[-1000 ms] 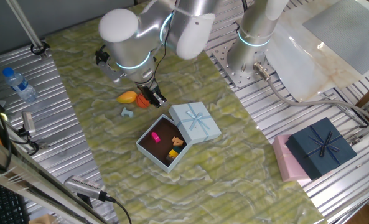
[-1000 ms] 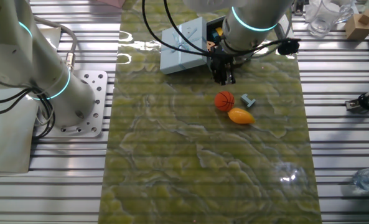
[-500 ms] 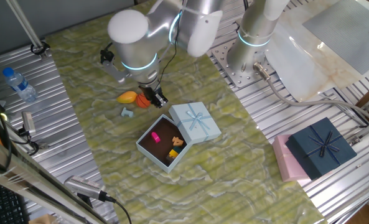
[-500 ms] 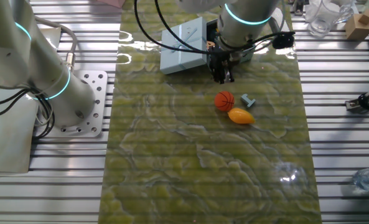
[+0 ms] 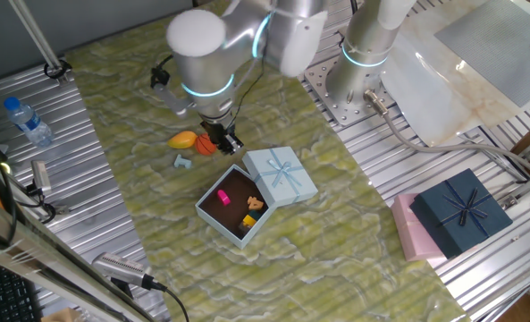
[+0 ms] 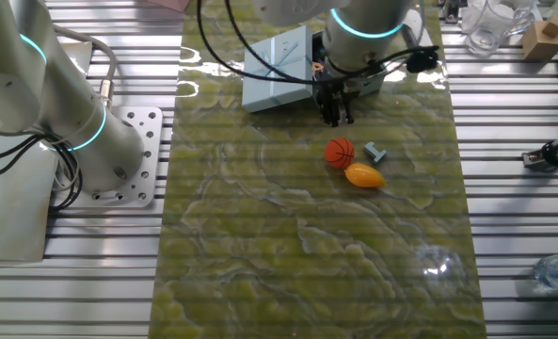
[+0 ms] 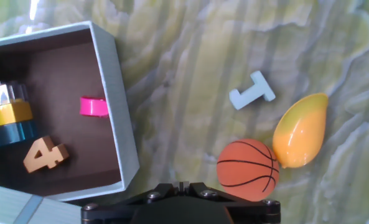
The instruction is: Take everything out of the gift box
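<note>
The pale-blue gift box stands open on the mat, its bow lid leaning on its right side. The hand view shows its wall and brown floor, which holds a magenta piece, an orange "4" and a yellow-and-blue stack. Out on the mat lie the orange basketball, the mango-like fruit and a pale-blue T piece. My gripper is shut with nothing in it, low over the mat between the box and the basketball.
A navy box with a bow on a pink box sits at the right. A water bottle and tools lie on the left metal slats. A second arm's base stands behind the mat.
The gripper has stayed in place. The fingers stay shut, and the toys on the mat and in the box have not moved.
</note>
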